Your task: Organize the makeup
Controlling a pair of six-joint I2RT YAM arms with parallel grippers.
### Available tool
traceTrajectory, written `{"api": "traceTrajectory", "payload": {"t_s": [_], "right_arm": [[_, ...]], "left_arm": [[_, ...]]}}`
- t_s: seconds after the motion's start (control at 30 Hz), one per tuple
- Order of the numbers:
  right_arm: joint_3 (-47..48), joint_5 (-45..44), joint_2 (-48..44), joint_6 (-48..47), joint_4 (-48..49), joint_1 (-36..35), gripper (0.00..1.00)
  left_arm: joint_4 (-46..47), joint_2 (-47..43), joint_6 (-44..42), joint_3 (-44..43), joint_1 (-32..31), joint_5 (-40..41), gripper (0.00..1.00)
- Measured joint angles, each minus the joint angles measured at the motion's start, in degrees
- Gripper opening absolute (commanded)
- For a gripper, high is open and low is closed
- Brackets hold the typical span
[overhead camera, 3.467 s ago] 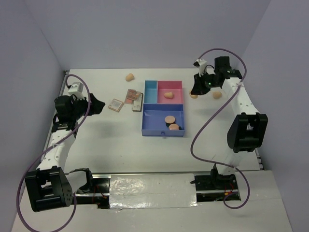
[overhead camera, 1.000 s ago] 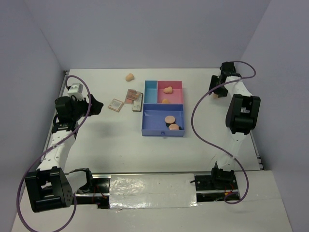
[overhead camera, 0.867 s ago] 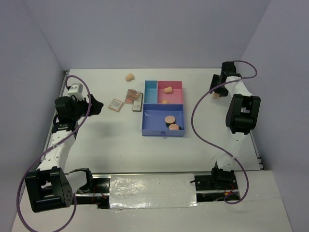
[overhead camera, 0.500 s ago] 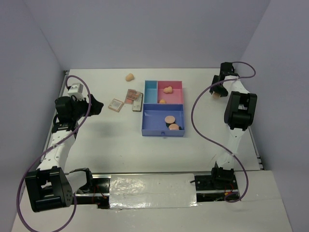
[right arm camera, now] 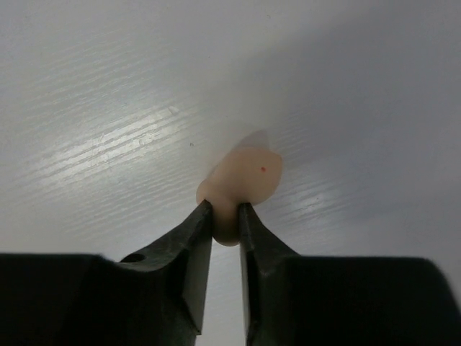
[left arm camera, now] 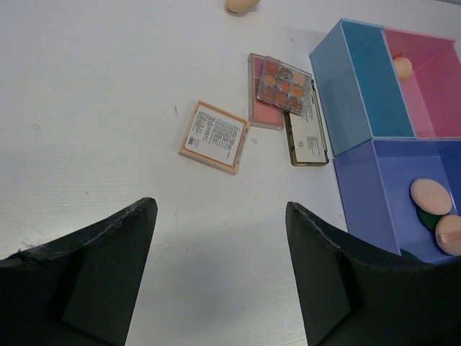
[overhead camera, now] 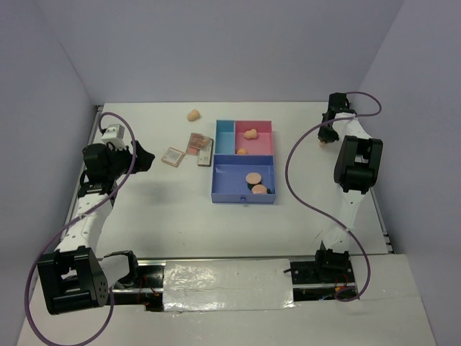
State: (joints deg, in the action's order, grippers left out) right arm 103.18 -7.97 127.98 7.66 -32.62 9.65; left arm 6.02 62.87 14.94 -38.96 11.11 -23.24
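My right gripper [right arm camera: 225, 213] is shut on a peach egg-shaped sponge [right arm camera: 241, 180] that rests on the table at the far right [overhead camera: 322, 142]. My left gripper [left arm camera: 220, 209] hangs open and empty over bare table at the left [overhead camera: 144, 157]. Ahead of it lie four palettes: an orange-edged one [left arm camera: 214, 136], a pink one, a clear-lidded one with orange and brown pans [left arm camera: 284, 81] on top of it and a dark-edged one [left arm camera: 308, 137]. Another sponge [overhead camera: 193, 114] lies at the back. Two sponges [overhead camera: 250, 134] sit in the pink compartment. Peach puffs [overhead camera: 253, 177] and a green disc [left arm camera: 430, 218] sit in the large blue one.
The blue-and-pink compartment tray [overhead camera: 214, 180] stands mid-table, its small light-blue compartment [left arm camera: 353, 94] holding nothing. The enclosure's right wall [overhead camera: 403, 108] rises close beside the right arm. A purple cable [overhead camera: 295, 180] loops from that arm over the table right of the tray.
The right gripper's jaws have closed onto the sponge at the far right. Earlier the right arm swung from beside the tray to that spot. The left arm has not moved.
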Motion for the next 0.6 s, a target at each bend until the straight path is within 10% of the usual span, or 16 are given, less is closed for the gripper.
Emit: {"api": "traceTrajectory", "payload": {"t_s": [0.23,0.6], "right_arm": [[0.0,3.9,0.0,-0.7,0.0,1.0,0.00],[-1.6,19.1,-5.9,-3.0,-1.4,1.3,0.00]], "left_arm": [[0.0,0.7,0.0,0.0,0.0,0.0,0.84],[0.0,0.8,0.0,0.0,0.0,-0.1,0.84]]}}
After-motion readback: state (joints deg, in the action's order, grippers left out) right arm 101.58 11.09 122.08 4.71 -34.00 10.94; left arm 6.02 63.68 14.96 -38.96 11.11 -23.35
